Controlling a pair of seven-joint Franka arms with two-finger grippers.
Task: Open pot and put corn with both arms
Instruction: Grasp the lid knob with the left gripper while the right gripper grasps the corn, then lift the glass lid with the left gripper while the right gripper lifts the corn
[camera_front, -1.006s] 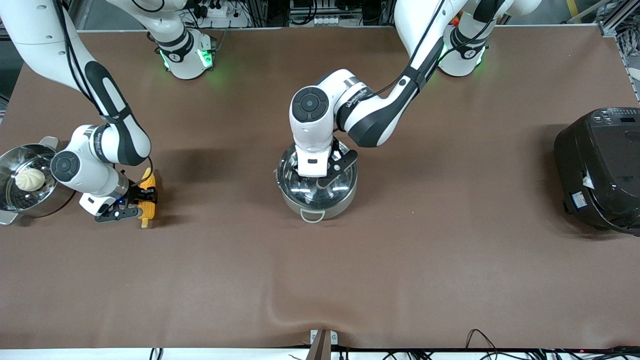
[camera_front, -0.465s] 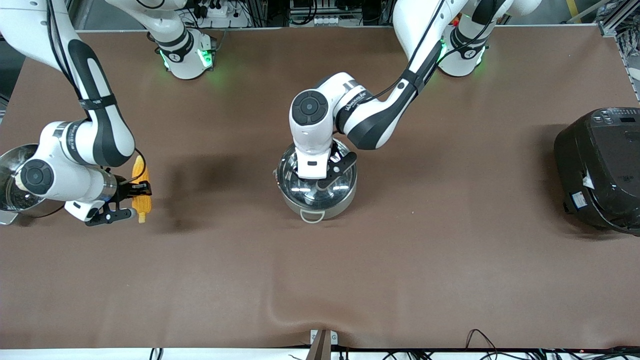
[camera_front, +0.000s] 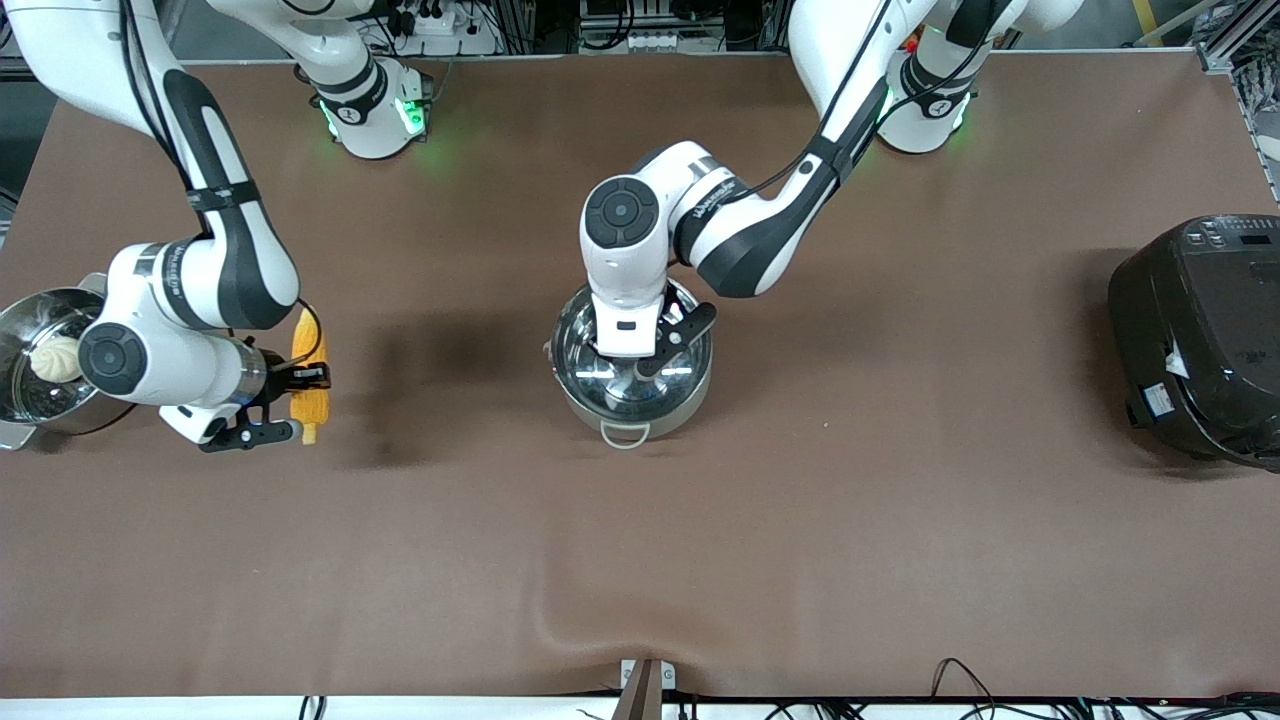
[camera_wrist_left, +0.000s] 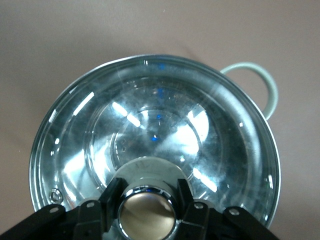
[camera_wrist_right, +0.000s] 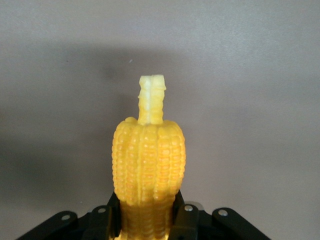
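Corn (camera_wrist_right: 148, 172): yellow-orange cob, kernels in neat rows, seen from the side.
Stalk stub (camera_wrist_right: 151, 99): short, pale, sticking out of the cob's end pointing up the picture.
Right gripper (camera_wrist_right: 148, 220): black, closed on the cob's lower part, one finger (camera_wrist_right: 107, 218) pressed to each side.
Table cloth (camera_wrist_right: 260, 100): plain brownish surface under the cob, clear of it.
Shadow (camera_wrist_right: 55, 100): broad dark patch on the cloth beside the cob.

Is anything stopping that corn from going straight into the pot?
Yes: the glass lid covers the pot, with the left tool gripping its knob. The right tool holds the corn above bare table.
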